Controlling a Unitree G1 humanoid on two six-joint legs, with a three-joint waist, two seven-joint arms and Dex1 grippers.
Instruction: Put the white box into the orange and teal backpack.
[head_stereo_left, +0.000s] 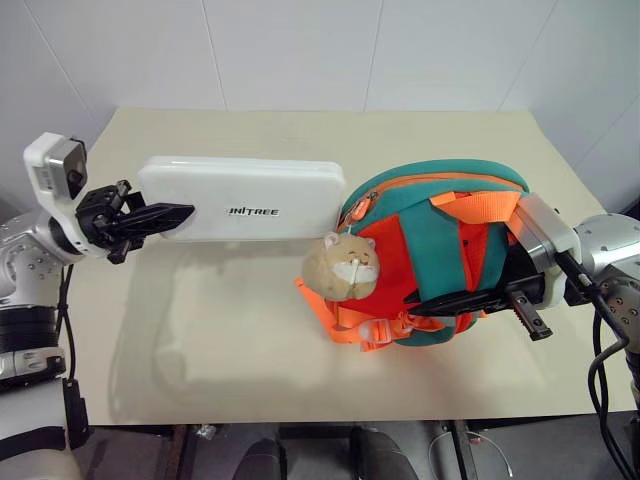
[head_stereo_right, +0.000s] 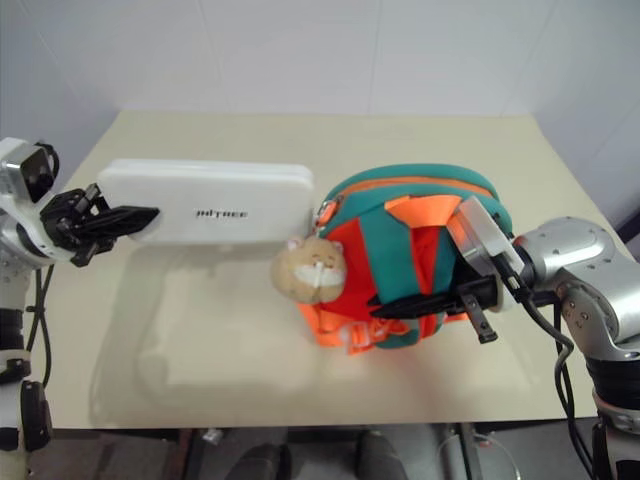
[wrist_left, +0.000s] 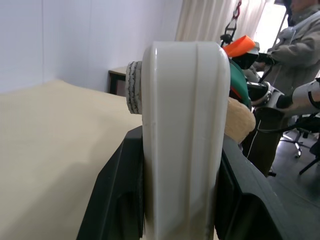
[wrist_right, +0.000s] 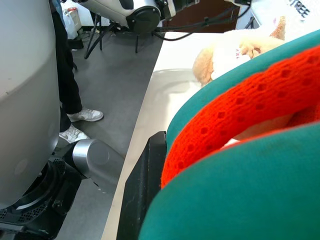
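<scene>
My left gripper (head_stereo_left: 165, 215) is shut on the left end of the white box (head_stereo_left: 245, 198) and holds it level above the table; dark lettering shows on its top. The box's right end reaches the zip opening of the orange and teal backpack (head_stereo_left: 430, 235), which is held above the table with a tan plush toy (head_stereo_left: 342, 265) at its front. In the left wrist view the box (wrist_left: 185, 125) stands edge-on between the black fingers (wrist_left: 120, 200). At the backpack's right side, my right gripper (head_stereo_left: 440, 298) is shut on its fabric beside an orange strap (wrist_right: 240, 110).
The beige table (head_stereo_left: 250, 340) stands against a white tiled wall. A person (wrist_left: 300, 50) stands beyond the backpack in the left wrist view. Shoes of someone standing (wrist_right: 75, 120) show on the grey floor beside the table.
</scene>
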